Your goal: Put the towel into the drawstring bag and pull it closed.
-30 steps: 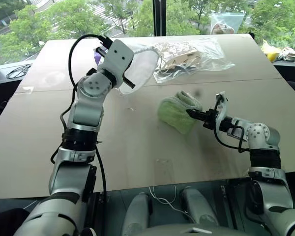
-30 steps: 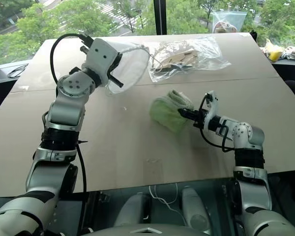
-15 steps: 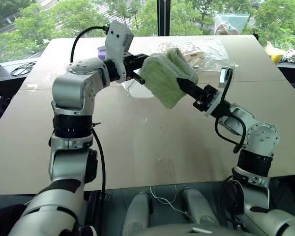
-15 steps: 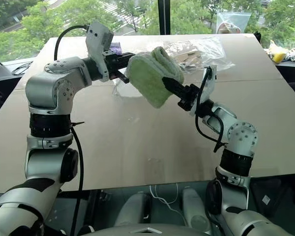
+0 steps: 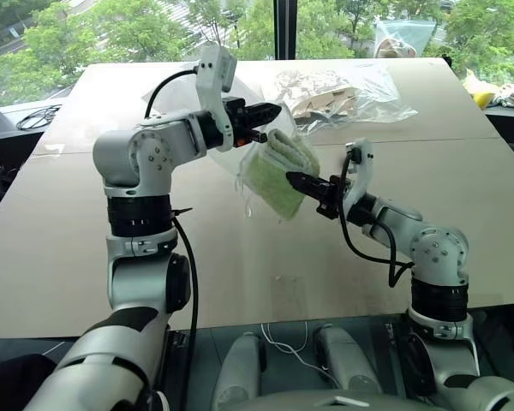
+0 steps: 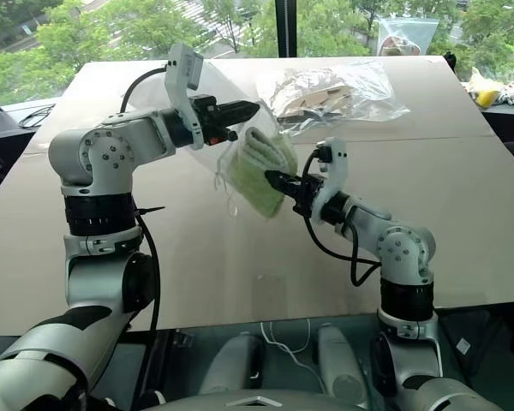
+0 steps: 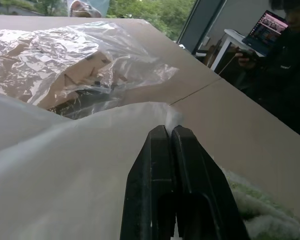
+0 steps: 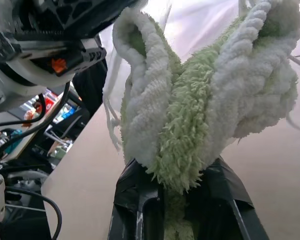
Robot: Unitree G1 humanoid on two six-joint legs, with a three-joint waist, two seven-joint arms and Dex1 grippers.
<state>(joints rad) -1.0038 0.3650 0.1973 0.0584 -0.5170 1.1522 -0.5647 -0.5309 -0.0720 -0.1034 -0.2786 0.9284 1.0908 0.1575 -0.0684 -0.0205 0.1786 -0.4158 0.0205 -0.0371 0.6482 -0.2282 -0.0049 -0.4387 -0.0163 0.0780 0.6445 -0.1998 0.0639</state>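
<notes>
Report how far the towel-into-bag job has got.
Done: both things are lifted off the table. The left tool is shut on the drawstring bag's thin rim; the right tool is shut on the towel.
In hand: the towel hangs beside the bag, just under the left tool; whether any of it has entered the mouth I cannot tell.
Left: push the towel fully in, release it, then pull the cords closed.

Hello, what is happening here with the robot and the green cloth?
The robot is working over a table with both arms raised. Its left pincer is shut on the rim of the drawstring bag, holding it up. Its right pincer is shut on the towel and holds it right at the bag. The bag is not yet pulled closed.
</notes>
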